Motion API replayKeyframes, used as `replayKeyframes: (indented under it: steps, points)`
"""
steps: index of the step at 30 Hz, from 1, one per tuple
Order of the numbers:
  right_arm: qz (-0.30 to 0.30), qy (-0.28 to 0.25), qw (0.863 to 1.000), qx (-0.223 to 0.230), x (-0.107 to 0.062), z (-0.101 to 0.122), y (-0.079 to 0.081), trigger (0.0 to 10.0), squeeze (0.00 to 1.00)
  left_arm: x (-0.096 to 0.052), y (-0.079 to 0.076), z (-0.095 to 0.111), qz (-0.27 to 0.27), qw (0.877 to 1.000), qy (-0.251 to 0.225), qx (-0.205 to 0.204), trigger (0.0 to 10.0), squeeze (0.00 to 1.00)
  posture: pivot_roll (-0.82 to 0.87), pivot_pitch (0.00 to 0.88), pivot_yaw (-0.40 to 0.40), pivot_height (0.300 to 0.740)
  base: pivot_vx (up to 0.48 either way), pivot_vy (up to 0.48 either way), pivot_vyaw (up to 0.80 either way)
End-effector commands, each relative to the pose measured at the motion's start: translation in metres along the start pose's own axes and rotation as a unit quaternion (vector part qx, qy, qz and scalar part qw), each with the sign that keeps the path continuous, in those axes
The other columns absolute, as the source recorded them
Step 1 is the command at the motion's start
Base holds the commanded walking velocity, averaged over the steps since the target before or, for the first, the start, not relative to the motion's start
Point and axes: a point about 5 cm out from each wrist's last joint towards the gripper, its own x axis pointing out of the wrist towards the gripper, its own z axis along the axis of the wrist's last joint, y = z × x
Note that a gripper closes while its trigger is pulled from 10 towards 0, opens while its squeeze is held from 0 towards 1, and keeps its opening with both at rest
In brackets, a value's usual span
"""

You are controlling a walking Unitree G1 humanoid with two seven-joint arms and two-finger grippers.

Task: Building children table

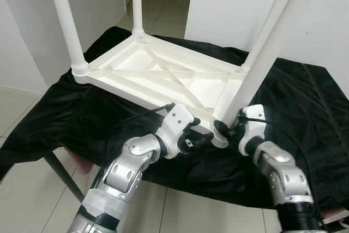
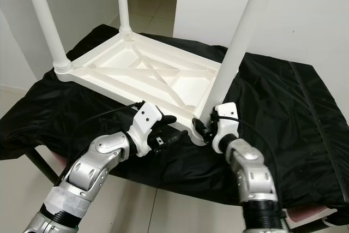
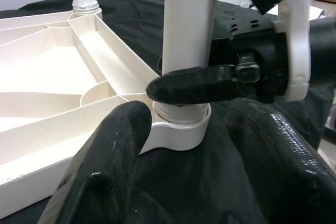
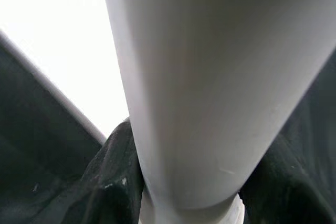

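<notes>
White plastic children's table upside down on black-draped worktop, right hand clamped on white round leg near its socket, left hand fingers spread beside that corner.

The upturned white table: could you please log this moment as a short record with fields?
table: white tabletop upside down on black cloth
fitted legs: far-left leg, far leg, far-right leg
near leg: near leg in the corner socket, leaning
right gripper: jaws clamped round the near leg's base
left gripper: beside that socket
</notes>
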Motion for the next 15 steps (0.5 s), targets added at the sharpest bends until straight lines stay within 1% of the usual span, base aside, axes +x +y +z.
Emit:
replayKeyframes:
  steps: [1, 2, 4, 5, 6, 7, 8, 9, 15]
  points:
    - [-0.108, 0.015, 0.994, 0.017, -0.005, -0.014, -0.002, 10.0, 0.00, 0.002, -0.002, -0.002, -0.004, 1.000, 0.003, -0.004, 10.0, 0.00, -0.03, 0.000, -0.095, 0.740, 0.000, 0.000, 0.00]
    - [-0.108, 0.015, 0.994, 0.017, -0.005, -0.014, -0.002, 10.0, 0.00, 0.002, -0.002, -0.002, -0.004, 1.000, 0.003, -0.004, 10.0, 0.00, -0.03, 0.000, -0.095, 0.740, 0.000, 0.000, 0.00]
    - [-0.187, 0.001, 0.982, 0.026, -0.009, -0.015, 0.001, 10.0, 0.00, 0.002, -0.002, -0.002, -0.002, 1.000, 0.003, -0.004, 10.0, 0.00, -0.02, 0.000, -0.100, 0.740, 0.000, 0.000, 0.00]
    - [-0.187, 0.001, 0.982, 0.026, -0.009, -0.015, 0.001, 10.0, 0.00, 0.002, -0.002, -0.002, -0.002, 1.000, 0.003, -0.004, 10.0, 0.00, -0.02, 0.000, -0.100, 0.740, 0.000, 0.000, 0.00]
    - [-0.211, -0.001, 0.977, 0.027, -0.011, -0.015, 0.002, 10.0, 0.00, 0.002, -0.002, -0.002, -0.001, 1.000, 0.003, -0.004, 10.0, 0.00, -0.02, 0.000, -0.100, 0.740, 0.000, 0.000, 0.00]
    - [-0.222, -0.011, 0.974, 0.052, -0.010, -0.014, 0.009, 10.0, 0.00, 0.001, -0.002, -0.002, 0.001, 1.000, 0.003, -0.004, 10.0, 0.00, -0.02, 0.000, -0.102, 0.740, 0.000, 0.000, 0.00]
    - [-0.228, -0.018, 0.971, 0.071, -0.010, -0.012, 0.014, 10.0, 0.00, 0.001, -0.002, -0.002, 0.002, 1.000, 0.002, -0.005, 10.0, 0.00, -0.02, 0.000, -0.102, 0.740, 0.000, 0.000, 0.00]
    - [-0.232, -0.022, 0.969, 0.078, -0.010, -0.010, 0.017, 10.0, 0.00, 0.001, -0.002, -0.002, 0.002, 1.000, 0.002, -0.005, 10.0, 0.00, -0.02, 0.000, -0.102, 0.740, 0.000, 0.000, 0.00]
    - [-0.237, -0.010, 0.969, 0.069, -0.012, -0.010, 0.016, 10.0, 0.00, 0.000, -0.003, -0.003, 0.002, 1.000, 0.003, -0.003, 10.0, 0.00, -0.01, 0.000, -0.106, 0.740, 0.000, 0.000, 0.00]
